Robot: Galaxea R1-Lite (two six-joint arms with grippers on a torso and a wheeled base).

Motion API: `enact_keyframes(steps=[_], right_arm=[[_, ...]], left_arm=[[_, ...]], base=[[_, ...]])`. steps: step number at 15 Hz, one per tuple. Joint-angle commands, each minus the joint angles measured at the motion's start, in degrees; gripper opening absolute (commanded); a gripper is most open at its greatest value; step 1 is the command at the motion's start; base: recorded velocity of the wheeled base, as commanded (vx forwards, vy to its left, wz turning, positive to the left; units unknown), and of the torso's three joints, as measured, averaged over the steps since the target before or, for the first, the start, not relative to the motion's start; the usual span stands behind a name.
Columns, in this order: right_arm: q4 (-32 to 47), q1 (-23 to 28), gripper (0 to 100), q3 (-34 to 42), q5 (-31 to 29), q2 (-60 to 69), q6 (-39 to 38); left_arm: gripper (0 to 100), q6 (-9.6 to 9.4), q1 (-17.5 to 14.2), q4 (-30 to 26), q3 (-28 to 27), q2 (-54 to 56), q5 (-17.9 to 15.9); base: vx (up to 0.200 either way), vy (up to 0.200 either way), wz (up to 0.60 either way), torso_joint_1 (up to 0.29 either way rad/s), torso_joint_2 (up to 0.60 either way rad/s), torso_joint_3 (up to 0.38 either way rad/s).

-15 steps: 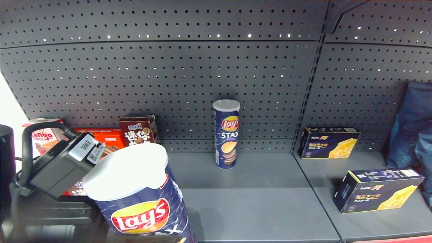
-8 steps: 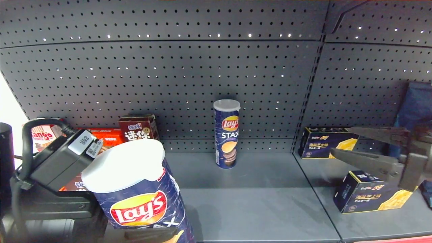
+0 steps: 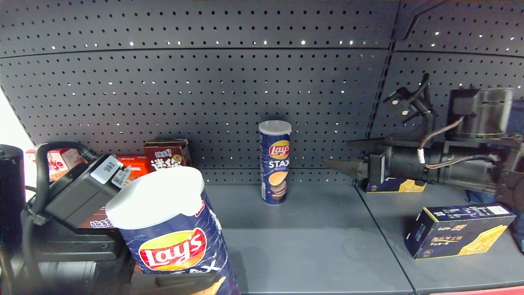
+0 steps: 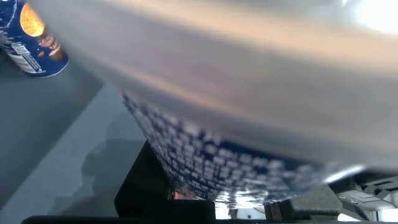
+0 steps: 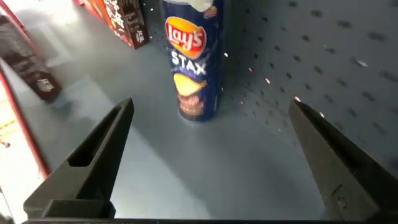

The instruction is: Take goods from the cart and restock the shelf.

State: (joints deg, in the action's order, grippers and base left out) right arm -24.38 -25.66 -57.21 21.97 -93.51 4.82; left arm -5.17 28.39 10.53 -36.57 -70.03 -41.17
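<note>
At the lower left of the head view, the left gripper (image 3: 182, 282) clamps a blue chips can (image 3: 172, 241) with a white lid, one dark finger (image 3: 186, 280) crossing the can's front near the bottom edge of the frame. That held can leans slightly and hangs above the front of the grey shelf (image 3: 311, 246); in the left wrist view its white lid crowds the lens. At mid-right of the head view the right gripper (image 3: 337, 152) points toward the left of the frame, above the shelf, with its jaws spread wide and nothing between them. In the right wrist view, its two dark fingers (image 5: 93, 162) frame a second chips can (image 5: 193, 62). That second can (image 3: 274, 164) stands upright at the centre of the head view, close to the perforated back panel (image 3: 204, 102). A brown box (image 3: 168, 155) and an orange box (image 3: 137, 163) sit at the left by the panel. One dark blue and yellow box (image 3: 458, 231) lies at the lower right, another (image 3: 395, 186) partly behind the right arm.
</note>
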Motion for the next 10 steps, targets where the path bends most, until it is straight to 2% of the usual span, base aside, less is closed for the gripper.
enact_keyframes(steps=[1,10], right_arm=[[-3.8,-0.9,100,-3.2,0.3,-10.2,0.4],[-7.4,-2.6,100,-8.4,3.5,-20.5,0.6]], left_arm=[[0,-0.02,0.1,0.0,-0.6,-1.4,-0.1],[0,-0.02,0.0,0.3,-1.0,-2.1,-0.1]], base=[[0.0,0.0,0.0,0.0,0.0,0.0],[0.0,0.0,0.0,0.0,0.0,0.0]])
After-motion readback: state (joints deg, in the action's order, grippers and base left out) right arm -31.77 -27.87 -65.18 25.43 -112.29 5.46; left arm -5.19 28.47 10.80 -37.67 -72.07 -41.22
